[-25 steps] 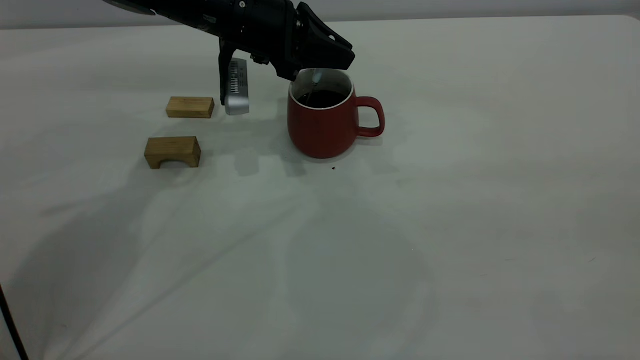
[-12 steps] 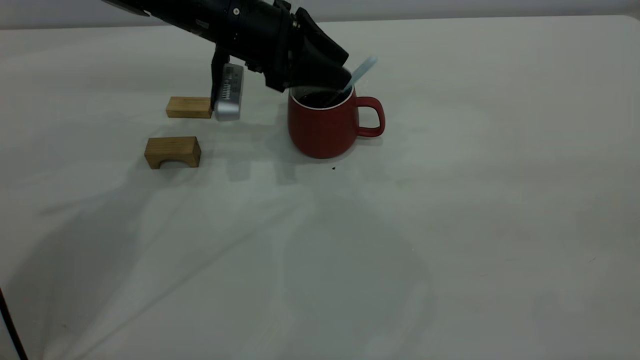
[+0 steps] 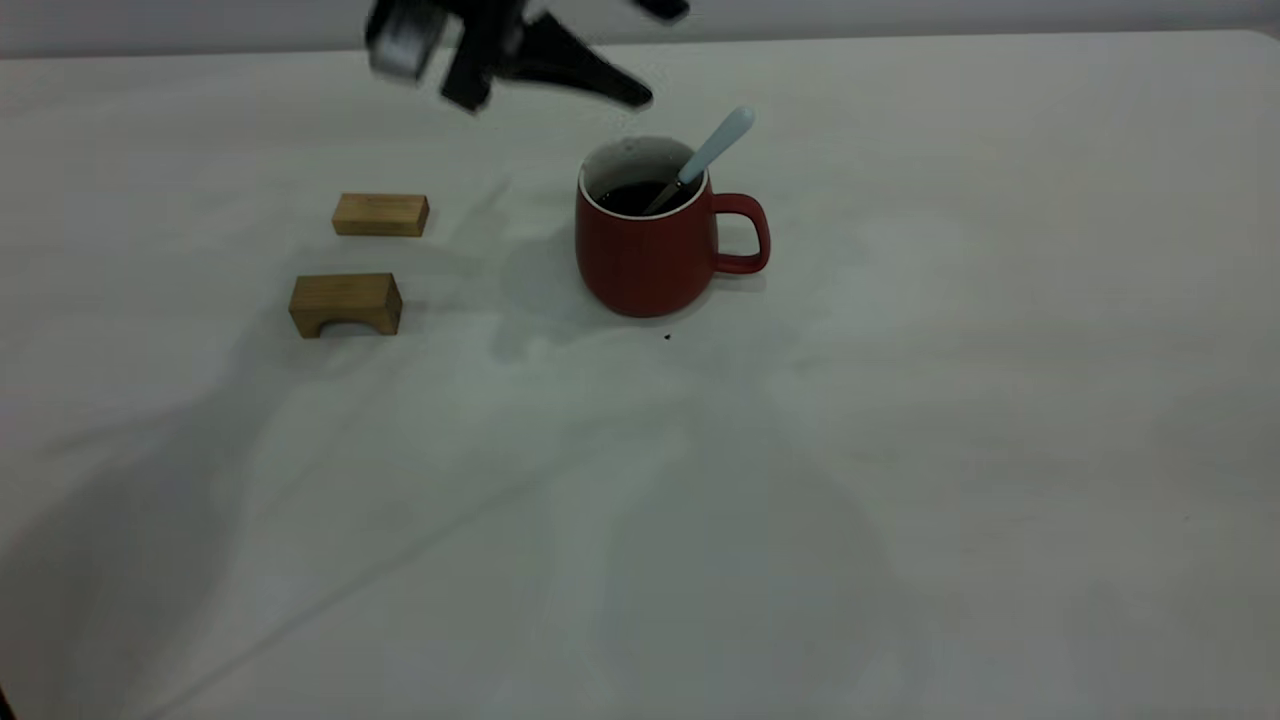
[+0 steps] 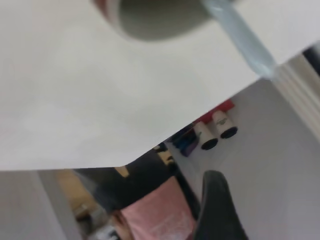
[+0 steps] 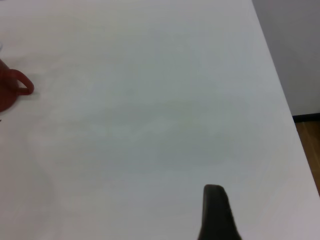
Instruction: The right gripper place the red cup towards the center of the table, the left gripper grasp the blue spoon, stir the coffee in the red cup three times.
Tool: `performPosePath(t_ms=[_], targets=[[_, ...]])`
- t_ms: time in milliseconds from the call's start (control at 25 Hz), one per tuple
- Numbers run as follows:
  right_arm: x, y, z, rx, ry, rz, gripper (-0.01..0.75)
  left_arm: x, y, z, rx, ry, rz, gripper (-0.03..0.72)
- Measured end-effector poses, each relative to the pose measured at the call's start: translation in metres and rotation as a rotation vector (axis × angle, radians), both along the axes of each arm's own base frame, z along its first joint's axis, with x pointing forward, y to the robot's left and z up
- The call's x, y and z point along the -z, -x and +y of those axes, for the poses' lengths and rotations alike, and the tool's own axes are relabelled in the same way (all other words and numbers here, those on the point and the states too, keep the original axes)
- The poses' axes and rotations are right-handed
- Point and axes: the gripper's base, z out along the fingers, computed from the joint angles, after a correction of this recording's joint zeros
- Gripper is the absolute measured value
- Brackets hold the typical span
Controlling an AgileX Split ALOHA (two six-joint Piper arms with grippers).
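Note:
The red cup (image 3: pixel 650 250) stands on the table (image 3: pixel 900 420) a little left of the middle, its handle pointing right. Dark coffee (image 3: pixel 630 196) fills it. The blue spoon (image 3: pixel 712 148) rests free in the cup, bowl in the liquid, pale handle leaning over the rim up to the right. My left gripper (image 3: pixel 655 55) hovers blurred above and left of the cup, open and empty. Its wrist view catches the cup's rim (image 4: pixel 150 22) and the spoon handle (image 4: pixel 245 37). Of my right gripper only one finger (image 5: pixel 215 212) shows, well away from the cup (image 5: pixel 10 90).
Two tan wooden blocks lie left of the cup, a flat one (image 3: pixel 380 214) and an arched one (image 3: pixel 345 303). A dark speck (image 3: pixel 667 337) sits just in front of the cup. The table's edge (image 5: pixel 280 90) runs close beside the right arm.
The left gripper let go of the spoon and rose up and to the left, away from the cup. The spoon now leans on the rim by itself. The cup stayed put.

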Motion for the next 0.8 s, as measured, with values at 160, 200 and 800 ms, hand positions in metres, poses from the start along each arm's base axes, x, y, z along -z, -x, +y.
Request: performPosePath(t_ms=[160, 200, 800], targets=[[0.0, 0.0, 0.0, 0.0, 0.0, 0.0, 0.547, -0.04, 0.003, 0.001, 0.044, 0.013, -0.129, 0.574], [0.0, 0.0, 0.0, 0.0, 0.0, 0.0, 0.547, -0.051, 0.004, 0.001, 0.053, 0.017, -0.164, 0.574], [0.0, 0.0, 0.0, 0.0, 0.0, 0.0, 0.547, -0.262, 0.107, 0.07, 0.811, -0.554, -1.238, 0.575]])
